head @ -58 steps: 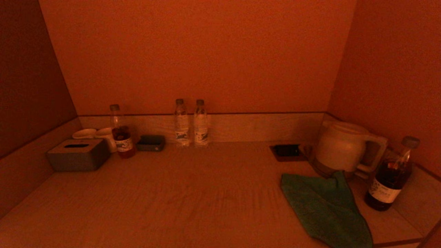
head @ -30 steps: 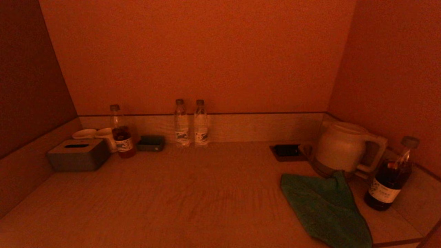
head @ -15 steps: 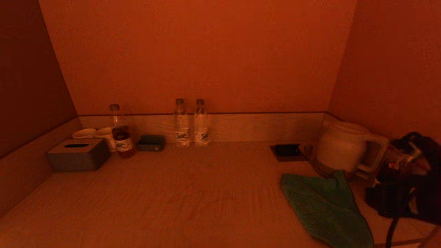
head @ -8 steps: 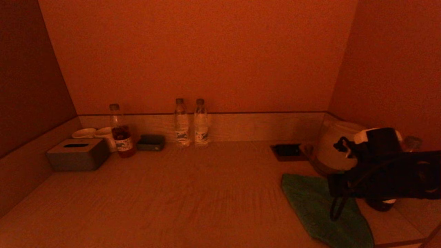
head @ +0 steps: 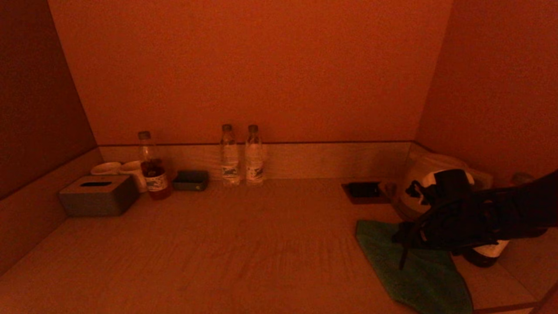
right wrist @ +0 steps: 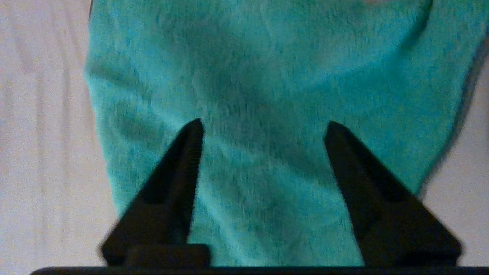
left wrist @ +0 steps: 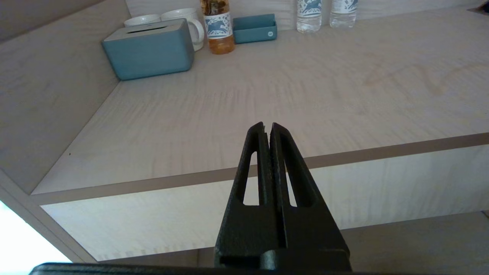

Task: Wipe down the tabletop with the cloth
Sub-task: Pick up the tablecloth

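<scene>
The green cloth lies flat on the pale wood-grain tabletop at the front right, before the kettle. My right gripper hangs just above the cloth's far part, its arm reaching in from the right. In the right wrist view the gripper is open and empty, its two fingers spread over the cloth. My left gripper is shut and empty, parked above and before the tabletop's front edge; it is out of the head view.
A pale kettle and a dark bottle stand behind my right arm. A dark socket plate lies left of the kettle. A grey tissue box, cups, a tea bottle, a small box and two water bottles line the back.
My right arm came into view from the right a second ago and has moved left and down over the cloth. The cloth has not moved.
</scene>
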Motion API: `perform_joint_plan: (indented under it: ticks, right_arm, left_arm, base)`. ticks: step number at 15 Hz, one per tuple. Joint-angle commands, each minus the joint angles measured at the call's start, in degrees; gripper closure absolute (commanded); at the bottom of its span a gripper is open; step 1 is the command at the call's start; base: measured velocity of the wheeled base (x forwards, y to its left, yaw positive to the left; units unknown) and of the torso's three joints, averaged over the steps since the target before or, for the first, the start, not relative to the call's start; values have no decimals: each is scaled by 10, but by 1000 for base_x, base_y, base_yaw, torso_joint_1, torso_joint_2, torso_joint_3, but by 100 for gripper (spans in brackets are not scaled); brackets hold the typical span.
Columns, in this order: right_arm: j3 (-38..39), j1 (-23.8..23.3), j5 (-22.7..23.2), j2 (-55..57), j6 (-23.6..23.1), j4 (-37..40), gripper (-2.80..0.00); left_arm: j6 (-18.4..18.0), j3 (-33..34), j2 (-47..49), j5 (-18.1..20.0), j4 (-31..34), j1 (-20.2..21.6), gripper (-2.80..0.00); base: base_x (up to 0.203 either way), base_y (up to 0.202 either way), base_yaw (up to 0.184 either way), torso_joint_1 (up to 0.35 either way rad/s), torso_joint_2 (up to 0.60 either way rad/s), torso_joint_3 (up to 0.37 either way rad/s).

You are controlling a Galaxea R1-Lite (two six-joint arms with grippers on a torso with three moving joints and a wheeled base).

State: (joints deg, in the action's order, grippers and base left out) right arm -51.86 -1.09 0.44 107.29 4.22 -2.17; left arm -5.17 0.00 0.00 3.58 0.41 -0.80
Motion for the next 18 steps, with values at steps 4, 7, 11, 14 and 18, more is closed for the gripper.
perform_joint_plan:
  ticks: [4, 7, 11, 14, 18]
  right_arm:
    - [-11, 7, 0, 23, 26, 1, -280]
    - [-7, 11, 0, 25, 26, 5, -280]
    - [8, 14, 0, 26, 26, 1, 0]
    - [11, 16, 1, 26, 29, 1, 0]
    - [11, 21, 1, 21, 32, 2, 0]
  left_arm:
    - [0, 0, 0, 0, 0, 0, 0]
    - [0, 0, 0, 0, 0, 1, 0]
    - [0, 0, 0, 0, 0, 0, 0]
    - [0, 0, 0, 0, 0, 1, 0]
    - [0, 0, 0, 0, 0, 0, 0]
  base:
    - [0, 0, 0, 0, 0, 0]
    - [0, 0, 0, 0, 0, 0]
    - [0, 0, 0, 0, 0, 0]
    - [0, 0, 0, 0, 0, 0]
    - [0, 0, 0, 0, 0, 0]
